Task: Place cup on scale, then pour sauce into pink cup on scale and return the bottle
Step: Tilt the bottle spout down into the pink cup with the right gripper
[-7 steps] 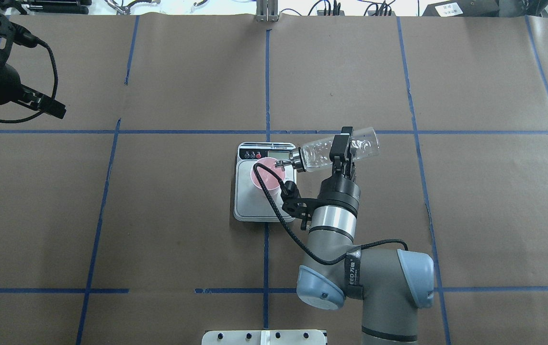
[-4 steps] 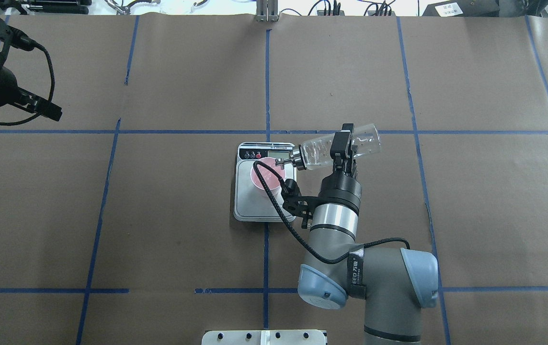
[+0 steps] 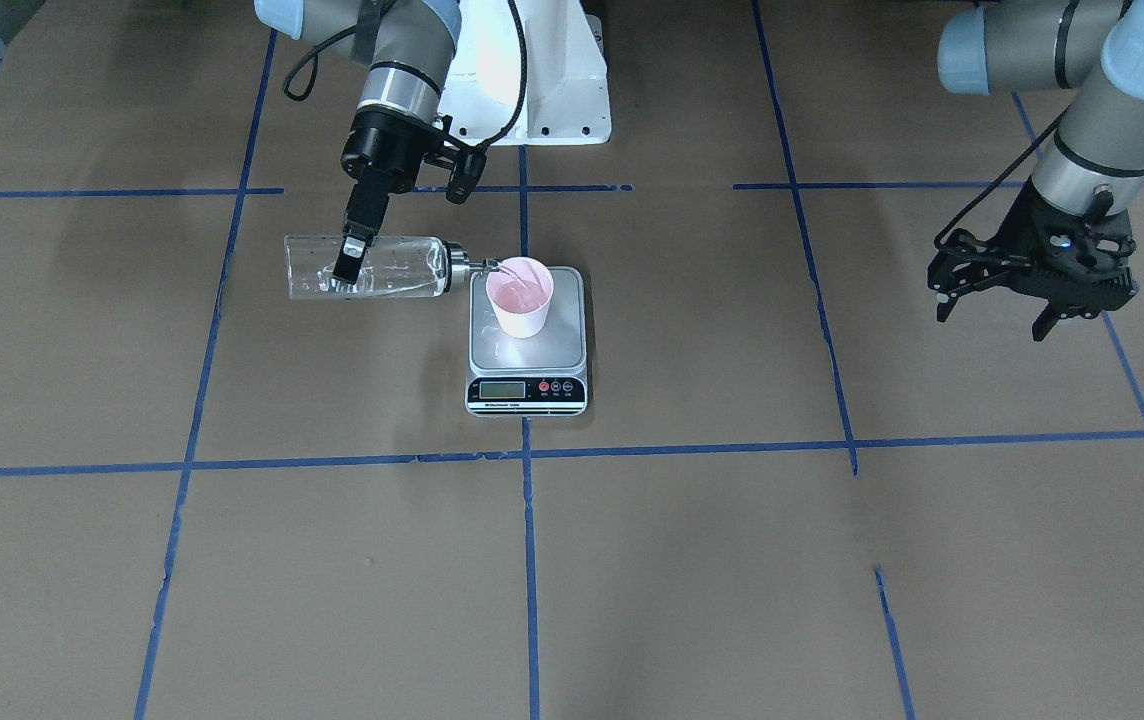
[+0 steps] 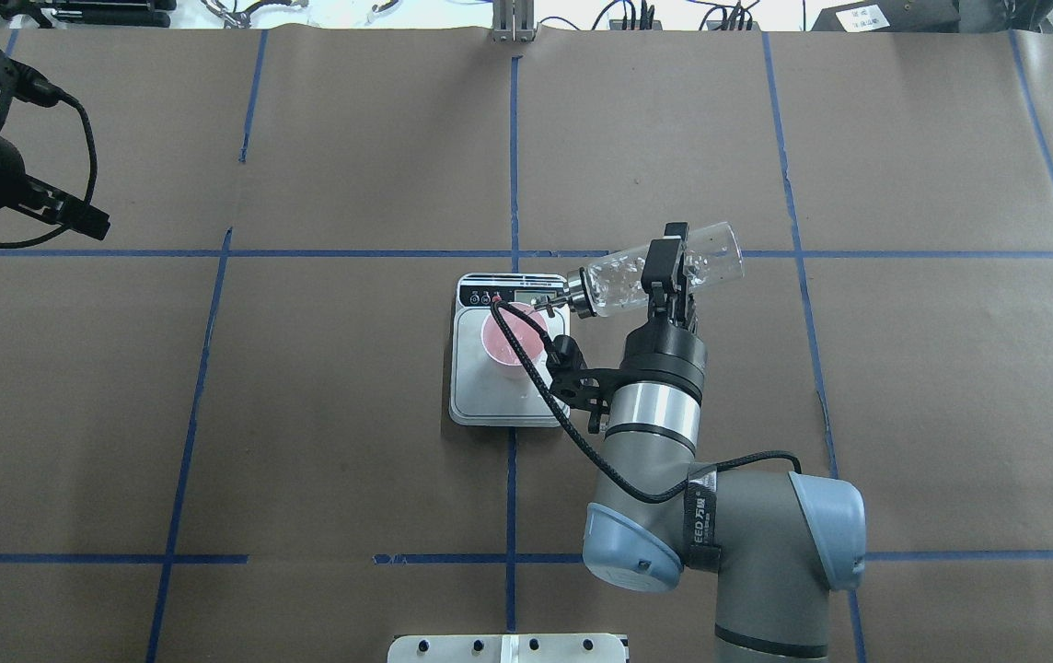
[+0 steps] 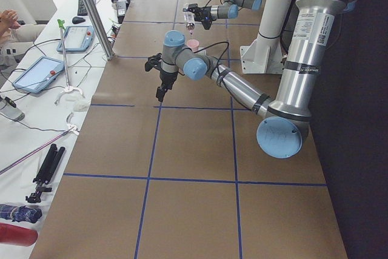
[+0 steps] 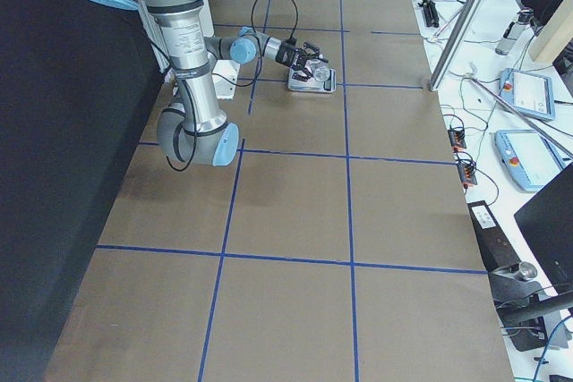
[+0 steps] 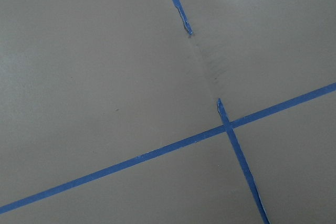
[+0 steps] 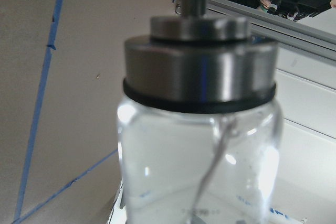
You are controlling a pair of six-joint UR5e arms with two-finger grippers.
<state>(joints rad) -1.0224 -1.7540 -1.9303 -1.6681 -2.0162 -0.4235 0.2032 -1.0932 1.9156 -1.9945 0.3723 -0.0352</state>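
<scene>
The pink cup [image 4: 515, 343] stands upright on the scale [image 4: 490, 398], toward the display end of its silver plate. My right gripper [image 4: 665, 276] is shut on the clear glass bottle [image 4: 623, 281], which lies almost level. Its metal spout [image 4: 548, 300] reaches over the cup's rim. From the front, the bottle [image 3: 387, 268] holds clear sauce and its spout meets the cup [image 3: 522, 300] at the rim. The right wrist view is filled by the bottle's silver collar [image 8: 199, 72]. My left gripper [image 3: 992, 318] hangs open and empty, far off to the side.
Brown paper with blue tape lines [image 4: 514, 166] covers the table. A white base plate [image 4: 508, 648] sits at the near edge. Tablets and cables [image 5: 42, 71] lie on a side bench beyond the table's far edge. The left wrist view holds only paper and tape [image 7: 226, 121].
The right arm has risen slightly, and the spout is still over the cup's rim. The left arm has drifted further left.
</scene>
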